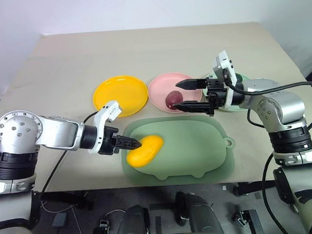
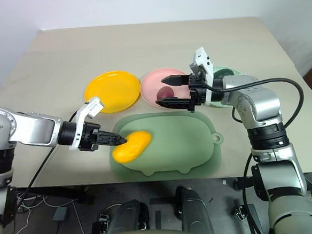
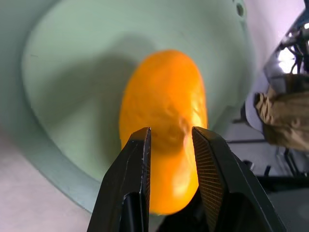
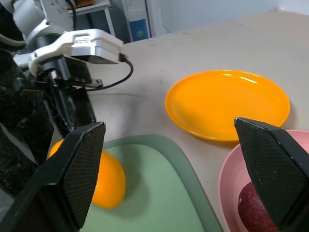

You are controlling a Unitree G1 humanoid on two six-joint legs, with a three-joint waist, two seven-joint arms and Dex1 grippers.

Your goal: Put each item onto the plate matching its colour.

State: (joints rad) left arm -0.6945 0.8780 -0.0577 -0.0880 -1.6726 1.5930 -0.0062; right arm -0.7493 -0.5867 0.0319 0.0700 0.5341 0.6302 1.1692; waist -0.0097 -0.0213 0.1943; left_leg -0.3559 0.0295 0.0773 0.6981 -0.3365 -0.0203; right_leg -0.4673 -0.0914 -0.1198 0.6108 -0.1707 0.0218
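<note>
My left gripper [image 1: 130, 144] has its two black ribbed fingers [image 3: 135, 183] pinched onto the near end of the yellow fruit [image 1: 145, 150], a smooth, glossy oblong with a dimpled skin, which lies on the dull-green mat [image 1: 190, 146], a soft flat sheet with rounded corners and a small ring tab. Just beyond that hand sits the yellow-orange plate [image 1: 120, 95], round, shallow, shiny plastic, with nothing in it. My right gripper [image 1: 192, 95] hangs with its jaws spread wide and holding nothing, over the pink plate [image 1: 162, 87], where the dark red-purple oval fruit [image 1: 173, 98] rests. Behind it shows the rim of the mint plate [image 2: 229, 70].
</note>
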